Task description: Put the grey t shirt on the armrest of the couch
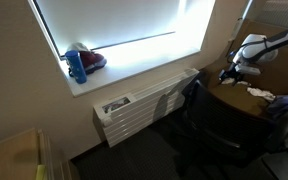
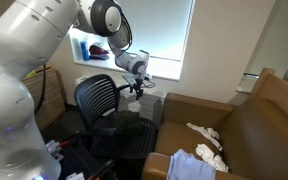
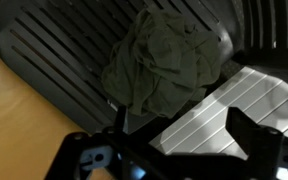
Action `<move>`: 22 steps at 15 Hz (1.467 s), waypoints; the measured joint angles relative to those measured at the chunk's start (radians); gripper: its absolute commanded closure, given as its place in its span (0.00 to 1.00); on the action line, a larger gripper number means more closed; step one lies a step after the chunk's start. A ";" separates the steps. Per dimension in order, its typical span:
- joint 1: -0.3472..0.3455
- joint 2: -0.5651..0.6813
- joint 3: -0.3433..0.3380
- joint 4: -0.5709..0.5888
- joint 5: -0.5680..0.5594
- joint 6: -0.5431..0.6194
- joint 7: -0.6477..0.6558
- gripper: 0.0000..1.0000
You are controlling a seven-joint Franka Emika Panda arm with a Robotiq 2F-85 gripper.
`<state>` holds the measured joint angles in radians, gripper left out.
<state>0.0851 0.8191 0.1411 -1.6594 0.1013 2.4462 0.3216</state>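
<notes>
The grey t-shirt (image 3: 162, 62) lies crumpled on the black slatted office chair (image 3: 54, 55), seen in the wrist view. My gripper (image 3: 181, 135) hangs above it, open and empty, one finger at each side of the lower frame. In both exterior views the gripper (image 2: 136, 88) (image 1: 229, 72) hovers over the chair (image 2: 102, 100) (image 1: 199, 112), beside the brown couch (image 2: 249, 125). The couch's armrest (image 2: 184, 103) is next to the chair. The shirt cannot be made out in the exterior views.
A white radiator (image 1: 144, 105) (image 3: 234, 105) stands under the window behind the chair. A red object and a blue one sit on the sill. White cloths (image 2: 206, 136) lie on the couch seat, and a bluish cloth lies over the near armrest.
</notes>
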 measured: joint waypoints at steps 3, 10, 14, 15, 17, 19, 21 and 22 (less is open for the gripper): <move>0.013 0.026 -0.012 0.027 0.006 -0.006 -0.007 0.00; 0.019 0.158 -0.022 0.099 0.052 -0.012 -0.026 0.00; 0.032 0.312 -0.012 0.234 0.051 -0.026 -0.077 0.00; 0.036 0.341 -0.012 0.268 0.051 -0.046 -0.084 0.00; 0.039 0.378 -0.013 0.312 0.052 -0.077 -0.089 0.00; 0.040 0.379 -0.013 0.312 0.052 -0.076 -0.089 0.00; 0.040 0.379 -0.013 0.312 0.053 -0.076 -0.087 0.00; 0.040 0.382 -0.013 0.313 0.059 -0.076 -0.087 0.00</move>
<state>0.1247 1.2011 0.1279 -1.3460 0.1599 2.3703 0.2346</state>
